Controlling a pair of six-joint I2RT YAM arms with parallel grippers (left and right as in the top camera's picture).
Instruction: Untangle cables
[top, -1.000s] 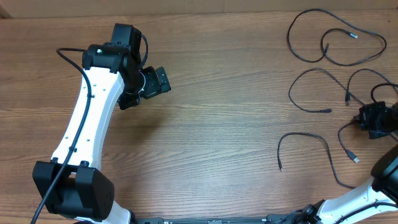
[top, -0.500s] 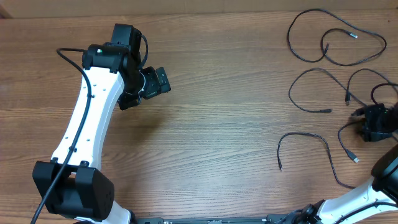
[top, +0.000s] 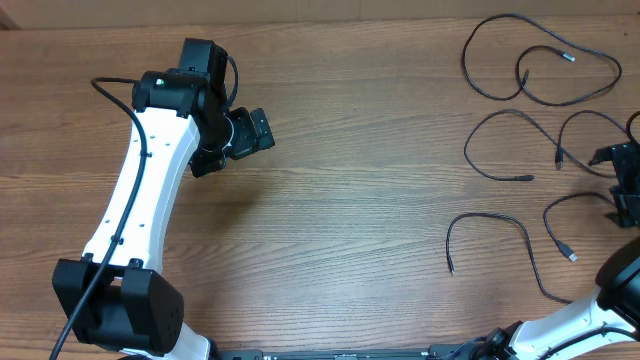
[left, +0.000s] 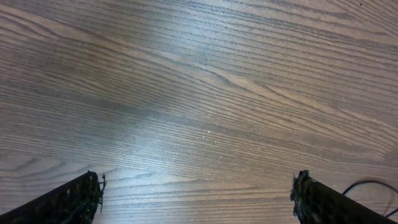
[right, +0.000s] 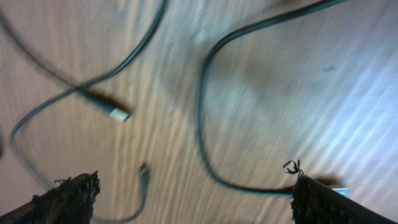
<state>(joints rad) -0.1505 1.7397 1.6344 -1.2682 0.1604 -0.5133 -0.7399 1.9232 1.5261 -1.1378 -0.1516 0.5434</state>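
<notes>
Several thin black cables lie apart on the right side of the wooden table: a long looped one, an arched one, one by the right edge, a hooked one and a short one with a plug. My right gripper hovers at the right edge, open, nothing between its fingers. Its wrist view is blurred and shows a cable curve and a plug end beneath the open right gripper. My left gripper is far to the left, open over bare wood.
The white left arm stretches from the front left up over the table. The right arm's base sits at the front right corner. A bit of a cable on the table shows at the left wrist view's lower right.
My right gripper has opened from shut, let go of the cable it held near the right edge, and moved right. The left arm has not moved.
</notes>
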